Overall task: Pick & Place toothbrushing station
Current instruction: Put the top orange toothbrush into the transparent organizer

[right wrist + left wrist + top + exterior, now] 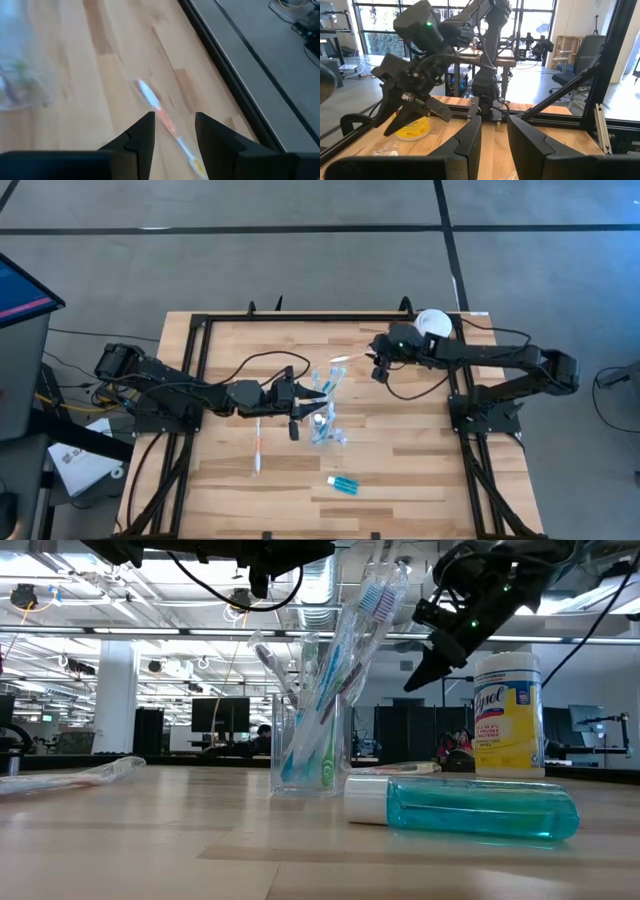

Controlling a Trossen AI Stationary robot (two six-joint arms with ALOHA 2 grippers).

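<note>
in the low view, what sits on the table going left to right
wrapped toothbrush → clear tumbler of toothbrushes → blue tube lying on its side, white cap toward the tumbler → yellow container, farther back

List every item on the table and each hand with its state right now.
Cup: upright, holding brushes.
Blue tube: lying flat, capped.
Orange toothbrush: flat under right hand.
Wipes can: upright, lid on.
Left hand: open, empty.
Right hand: open, empty.
</note>
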